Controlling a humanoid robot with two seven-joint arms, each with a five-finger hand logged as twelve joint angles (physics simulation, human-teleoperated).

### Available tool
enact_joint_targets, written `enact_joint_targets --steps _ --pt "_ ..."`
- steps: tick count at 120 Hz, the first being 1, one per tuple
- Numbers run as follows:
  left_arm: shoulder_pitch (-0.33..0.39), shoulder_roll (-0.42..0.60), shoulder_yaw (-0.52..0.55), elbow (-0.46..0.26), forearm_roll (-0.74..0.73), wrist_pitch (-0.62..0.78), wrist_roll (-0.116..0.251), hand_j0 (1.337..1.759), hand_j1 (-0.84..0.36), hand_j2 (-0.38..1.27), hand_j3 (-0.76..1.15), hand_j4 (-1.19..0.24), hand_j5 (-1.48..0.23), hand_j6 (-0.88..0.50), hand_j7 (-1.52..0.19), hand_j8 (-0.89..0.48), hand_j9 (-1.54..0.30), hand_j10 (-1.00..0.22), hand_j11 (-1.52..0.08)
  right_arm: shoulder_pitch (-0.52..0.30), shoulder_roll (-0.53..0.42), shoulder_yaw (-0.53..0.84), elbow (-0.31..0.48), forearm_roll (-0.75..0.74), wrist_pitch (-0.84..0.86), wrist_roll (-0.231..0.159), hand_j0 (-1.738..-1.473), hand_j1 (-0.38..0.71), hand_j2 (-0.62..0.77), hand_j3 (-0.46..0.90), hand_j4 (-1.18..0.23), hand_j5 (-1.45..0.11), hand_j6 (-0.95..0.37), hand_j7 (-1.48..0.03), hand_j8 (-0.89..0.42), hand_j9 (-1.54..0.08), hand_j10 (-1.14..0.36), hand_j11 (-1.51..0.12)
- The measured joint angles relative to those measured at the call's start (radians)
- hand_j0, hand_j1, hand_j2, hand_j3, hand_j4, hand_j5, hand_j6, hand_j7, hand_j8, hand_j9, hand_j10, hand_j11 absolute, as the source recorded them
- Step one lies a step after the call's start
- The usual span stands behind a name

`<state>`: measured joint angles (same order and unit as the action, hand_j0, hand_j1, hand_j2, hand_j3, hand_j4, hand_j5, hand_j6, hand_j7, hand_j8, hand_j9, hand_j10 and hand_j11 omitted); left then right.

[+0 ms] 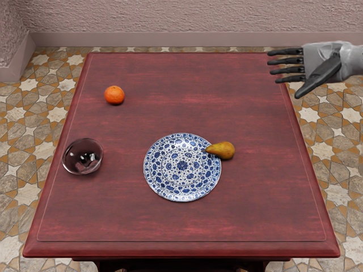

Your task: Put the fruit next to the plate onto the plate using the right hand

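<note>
1. The plate (181,167), patterned in blue and white, lies flat on the red wooden table (238,96).
2. The pear (221,149) lies on its side at the plate's upper right rim. Its narrow end points in toward the plate and touches or just overlaps the edge. Its thick body rests on the table, outside the plate.
3. The right hand (303,63) hangs well apart from the plate, up and to its right, over the table's far right corner. Its fingers (283,60) are stretched straight and slightly apart, pointing left, with the thumb angled downward. It holds nothing.
4. The pear lies well below and to the left of the hand, not touching it.
5. An orange (114,94) sits up and to the left of the plate, well apart.
6. A clear glass bowl (83,156) stands near the plate's left side.
</note>
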<state>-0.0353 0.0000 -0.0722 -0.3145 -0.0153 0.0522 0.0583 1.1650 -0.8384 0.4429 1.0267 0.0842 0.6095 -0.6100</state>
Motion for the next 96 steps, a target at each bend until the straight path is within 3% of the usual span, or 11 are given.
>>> enact_joint_targets --steps 14,29,45,72,96 --pt "0.000 0.000 0.000 0.000 0.000 0.000 0.000 1.658 0.35 0.00 0.00 0.00 0.00 0.00 0.00 0.00 0.00 0.00 0.00 -0.010 -0.017 -0.005 0.038 -0.003 0.001 -0.001 -1.658 -0.32 0.00 0.00 -0.02 -0.03 -0.02 -0.03 -0.02 -0.03 -0.02 -0.03" --pt "0.000 0.000 0.000 0.000 0.000 0.000 0.000 1.658 0.35 0.00 0.00 0.00 0.00 0.00 0.00 0.00 0.00 0.00 0.00 -0.002 0.037 -0.035 0.035 -0.039 0.002 -0.001 -1.658 -0.32 0.00 0.00 -0.02 -0.03 -0.02 -0.03 -0.02 -0.03 -0.02 -0.03" --pt "0.000 0.000 0.000 0.000 0.000 0.000 0.000 1.658 0.35 0.00 0.00 0.00 0.00 0.00 0.00 0.00 0.00 0.00 0.00 0.038 0.092 -0.061 0.097 -0.178 0.002 -0.001 -1.658 -0.32 0.00 0.00 -0.02 -0.03 -0.02 -0.03 -0.02 -0.03 -0.02 -0.03" --pt "0.000 0.000 0.000 0.000 0.000 0.000 0.000 1.658 0.35 0.00 0.00 0.00 0.00 0.00 0.00 0.00 0.00 0.00 0.00 0.004 0.218 -0.011 0.208 -0.401 -0.075 -0.001 -1.658 -0.31 -0.01 0.00 -0.03 -0.04 -0.03 -0.04 -0.03 -0.04 -0.03 -0.04" --pt "0.000 0.000 0.000 0.000 0.000 0.000 0.000 1.658 0.35 0.00 0.00 0.00 0.00 0.00 0.00 0.00 0.00 0.00 0.00 -0.016 0.256 -0.003 0.282 -0.544 -0.082 -0.001 -1.658 -0.30 -0.01 0.00 -0.04 -0.06 -0.04 -0.05 -0.04 -0.06 -0.04 -0.05"
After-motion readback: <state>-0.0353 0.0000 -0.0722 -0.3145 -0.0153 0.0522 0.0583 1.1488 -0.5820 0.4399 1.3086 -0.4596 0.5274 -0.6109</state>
